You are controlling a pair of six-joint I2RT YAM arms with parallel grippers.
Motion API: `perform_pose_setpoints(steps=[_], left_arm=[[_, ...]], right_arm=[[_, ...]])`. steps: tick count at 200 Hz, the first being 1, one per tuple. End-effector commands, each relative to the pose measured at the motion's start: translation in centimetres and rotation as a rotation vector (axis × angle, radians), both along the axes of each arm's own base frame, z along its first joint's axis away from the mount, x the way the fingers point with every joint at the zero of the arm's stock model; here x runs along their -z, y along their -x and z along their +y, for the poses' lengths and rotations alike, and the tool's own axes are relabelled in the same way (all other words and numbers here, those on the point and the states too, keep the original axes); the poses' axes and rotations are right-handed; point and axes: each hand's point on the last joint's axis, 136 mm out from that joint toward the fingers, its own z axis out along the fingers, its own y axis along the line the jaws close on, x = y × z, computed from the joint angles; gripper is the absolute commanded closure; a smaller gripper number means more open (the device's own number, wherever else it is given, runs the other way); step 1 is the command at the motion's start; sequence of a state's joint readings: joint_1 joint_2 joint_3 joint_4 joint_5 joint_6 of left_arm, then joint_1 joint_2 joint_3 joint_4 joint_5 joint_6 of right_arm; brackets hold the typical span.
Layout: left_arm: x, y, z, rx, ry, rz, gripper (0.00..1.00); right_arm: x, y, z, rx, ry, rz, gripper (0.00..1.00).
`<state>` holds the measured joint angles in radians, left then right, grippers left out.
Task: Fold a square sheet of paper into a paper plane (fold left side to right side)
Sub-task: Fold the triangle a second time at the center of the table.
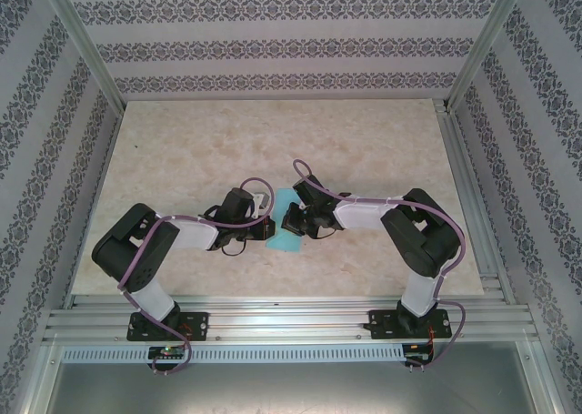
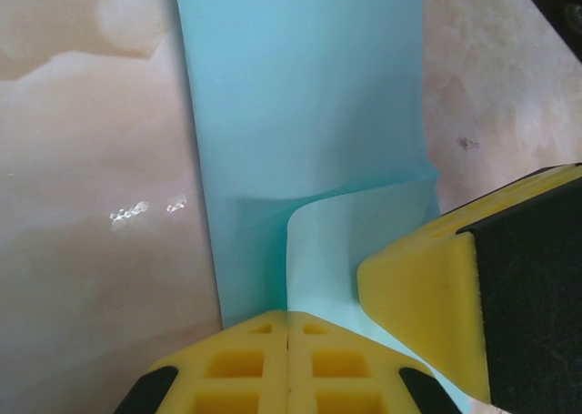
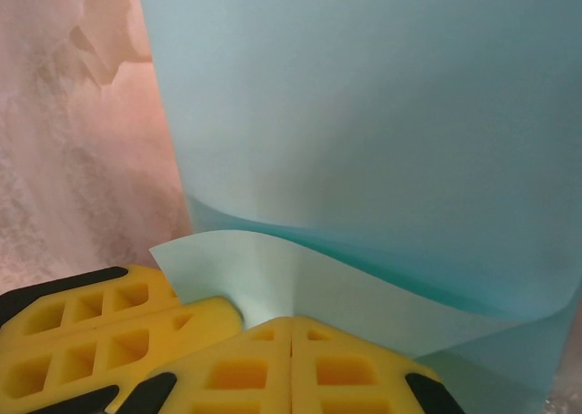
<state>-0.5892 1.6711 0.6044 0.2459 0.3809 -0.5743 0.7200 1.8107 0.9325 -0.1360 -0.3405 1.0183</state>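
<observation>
Paper (image 1: 287,241) lying mid-counter (image 1: 182,141), between both arms.
Left wrist: left tool (image 2: 288,341) is pressing together, apparently pinching the paper's curled edge. Right wrist: right tool (image 3: 291,341) is pinching likewise; both should be carrying that edge across level and together.

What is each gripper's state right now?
Left gripper: closed on the thin light-blue square sheet of paper.
Right gripper: closed on the same sheet.

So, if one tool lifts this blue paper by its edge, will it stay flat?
Probably not. The sheet of paper looks floppy, since it curls over softly where the right tool pinches its edge. It also looks thin, so it is likely very light. A push may buckle it or slide it on the glossy table.
</observation>
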Motion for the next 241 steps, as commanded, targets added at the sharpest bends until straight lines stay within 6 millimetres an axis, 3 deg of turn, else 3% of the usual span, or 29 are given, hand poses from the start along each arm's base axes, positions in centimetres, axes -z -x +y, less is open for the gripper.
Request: perform_pose_setpoints(steps=[1,59,83,128,156,177,241], left_arm=[[1.4,0.6,0.5,0.021,-0.042,0.039,0.99],[1.2,0.7,0.5,0.024,-0.04,0.036,0.98],[0.4,0.6,0.6,0.02,-0.035,0.021,0.92],[-3.4,-0.4,1.9,-0.023,-0.02,-0.041,0.76],[-6.5,-0.8,3.5,-0.065,0.017,-0.091,0.76],[-7.8,-0.3,3.3,-0.058,0.062,-0.095,0.8],[-6.8,1.0,0.4,-0.003,0.237,0.033,0.85]], right_arm=[[0.6,0.1,0.0,-0.02,0.034,-0.008,0.93],[1.9,1.0,-0.8,-0.023,0.061,0.021,0.93],[2.6,1.7,-1.3,-0.024,0.081,0.044,0.93],[3.5,2.2,-1.7,-0.032,0.099,0.067,0.93],[3.6,2.2,-1.5,-0.036,0.096,0.065,0.93],[3.6,2.2,-1.3,-0.041,0.091,0.064,0.93],[3.7,2.2,-1.0,-0.046,0.086,0.068,0.93]])
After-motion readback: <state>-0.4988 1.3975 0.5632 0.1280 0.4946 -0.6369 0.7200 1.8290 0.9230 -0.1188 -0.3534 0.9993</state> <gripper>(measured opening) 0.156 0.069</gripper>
